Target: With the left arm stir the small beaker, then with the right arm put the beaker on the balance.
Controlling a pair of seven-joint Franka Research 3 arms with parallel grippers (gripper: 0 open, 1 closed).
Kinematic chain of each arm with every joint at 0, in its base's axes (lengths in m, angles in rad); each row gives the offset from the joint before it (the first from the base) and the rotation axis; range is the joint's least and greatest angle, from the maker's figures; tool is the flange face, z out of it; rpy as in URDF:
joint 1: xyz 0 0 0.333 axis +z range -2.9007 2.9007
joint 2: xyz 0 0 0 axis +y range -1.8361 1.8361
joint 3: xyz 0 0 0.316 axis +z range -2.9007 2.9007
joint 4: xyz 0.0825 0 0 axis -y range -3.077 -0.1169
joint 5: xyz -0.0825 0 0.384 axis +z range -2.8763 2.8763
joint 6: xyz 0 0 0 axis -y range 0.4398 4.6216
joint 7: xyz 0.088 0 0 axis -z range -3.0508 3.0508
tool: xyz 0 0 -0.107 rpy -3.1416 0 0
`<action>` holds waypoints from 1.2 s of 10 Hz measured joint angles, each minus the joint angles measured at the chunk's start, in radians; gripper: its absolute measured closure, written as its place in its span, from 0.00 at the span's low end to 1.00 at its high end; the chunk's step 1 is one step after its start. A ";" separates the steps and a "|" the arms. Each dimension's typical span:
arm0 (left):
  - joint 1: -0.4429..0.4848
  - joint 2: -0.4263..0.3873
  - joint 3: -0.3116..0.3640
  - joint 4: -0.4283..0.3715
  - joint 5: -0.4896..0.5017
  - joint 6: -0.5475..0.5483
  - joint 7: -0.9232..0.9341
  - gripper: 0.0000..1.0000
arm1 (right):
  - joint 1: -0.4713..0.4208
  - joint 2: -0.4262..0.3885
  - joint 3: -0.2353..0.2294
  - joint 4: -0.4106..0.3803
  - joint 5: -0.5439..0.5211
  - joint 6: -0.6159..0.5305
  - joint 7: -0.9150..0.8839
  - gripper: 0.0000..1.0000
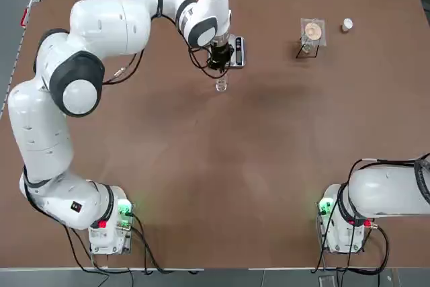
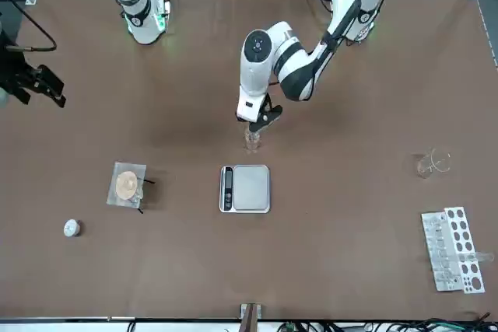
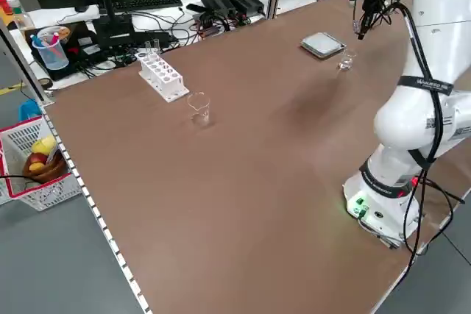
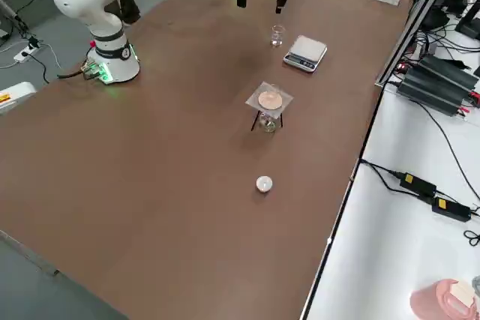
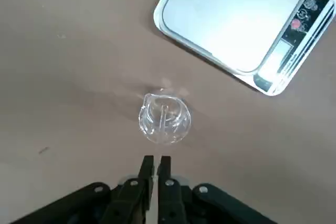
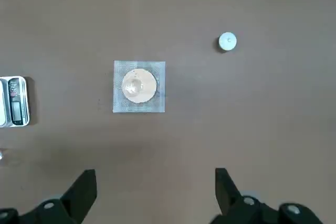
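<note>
The small beaker [image 1: 222, 85] [image 2: 252, 141] [image 5: 164, 118] stands upright on the brown table, a little to the robot's side of the balance [image 1: 238, 52] [image 2: 246, 189] [image 5: 241, 19]. The balance's metal plate is bare. My left gripper [image 1: 220, 65] [image 2: 257, 124] [image 5: 155, 163] hangs just above the beaker with its fingers shut together. A thin clear line shows inside the beaker; I cannot tell whether it is a rod in the fingers. My right gripper [image 6: 153, 192] [image 2: 43, 87] is open, holds nothing, and is raised far off at the robot's right.
A black-legged gauze stand with a tan disc [image 1: 312, 31] [image 2: 128, 185] and a small white cap [image 1: 347, 25] [image 2: 71, 228] sit to the right of the balance. A larger spouted glass vessel [image 2: 433, 163] and a white tube rack [image 2: 454, 249] sit at the far left.
</note>
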 joint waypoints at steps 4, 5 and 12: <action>0.007 0.005 0.001 0.000 0.017 -0.004 0.001 0.93 | 0.000 0.000 0.000 0.000 0.000 0.000 -0.001 0.00; 0.004 0.005 -0.002 0.002 0.017 -0.004 -0.001 0.93 | 0.000 0.000 0.000 0.000 0.000 0.000 -0.001 0.00; -0.003 0.005 -0.004 0.020 0.017 -0.004 -0.033 0.93 | 0.000 0.000 0.002 0.000 0.000 0.001 -0.001 0.00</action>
